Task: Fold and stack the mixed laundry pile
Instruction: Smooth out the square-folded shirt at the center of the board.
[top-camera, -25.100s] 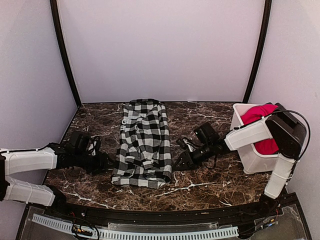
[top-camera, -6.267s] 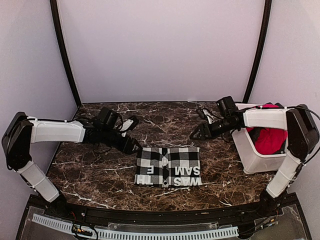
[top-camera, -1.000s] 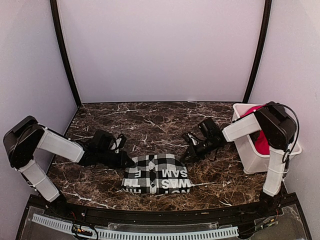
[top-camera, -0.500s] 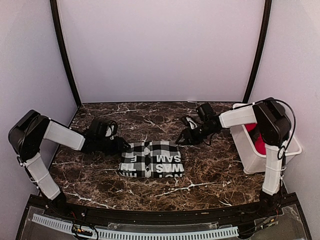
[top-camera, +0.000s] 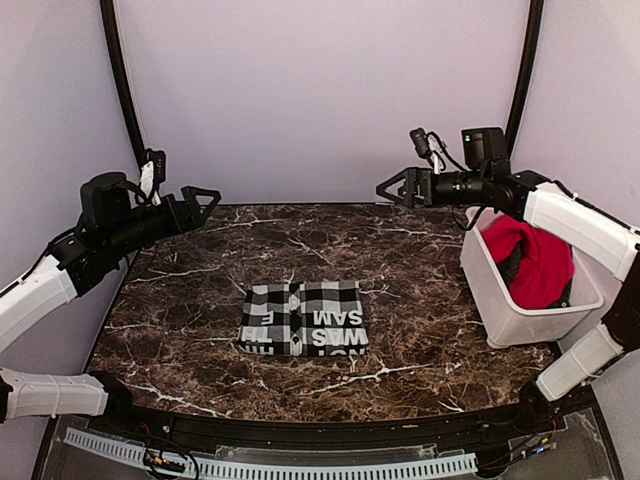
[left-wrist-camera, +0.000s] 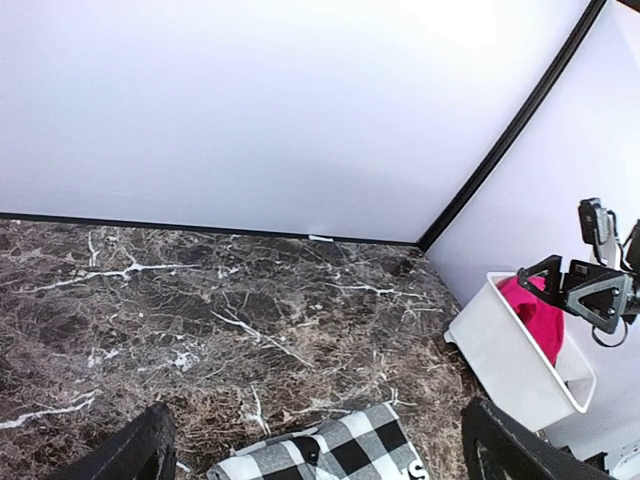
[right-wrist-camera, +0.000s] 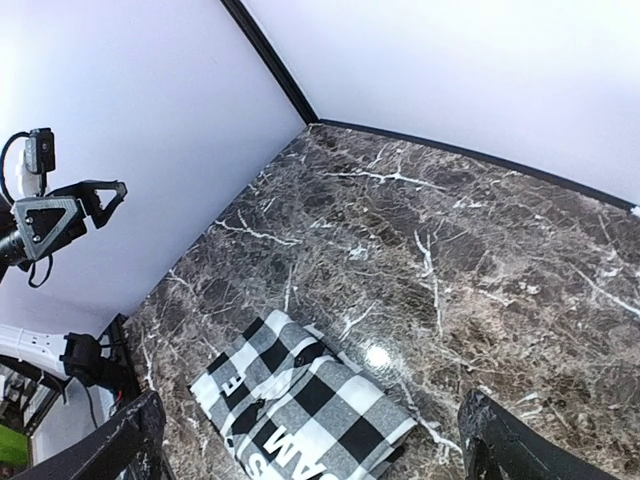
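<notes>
Both left end effector (top-camera: 204, 196) and right end effector (top-camera: 386, 187) now off checked garment (top-camera: 303, 318)

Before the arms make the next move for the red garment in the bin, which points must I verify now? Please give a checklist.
1. Black-and-white checked cloth garment with white lettering lies folded on the dark marble table: ok.
2. Bright red cloth garment is folded and stacked: not ok, it lies crumpled in the white plastic bin.
3. Jaws of the left arm are open and empty: ok.
4. Jaws of the right arm are open and empty: ok.
5. Both arms are raised clear of the checked garment: ok.
6. Red garment is free of snags inside the bin: cannot tell.
</notes>
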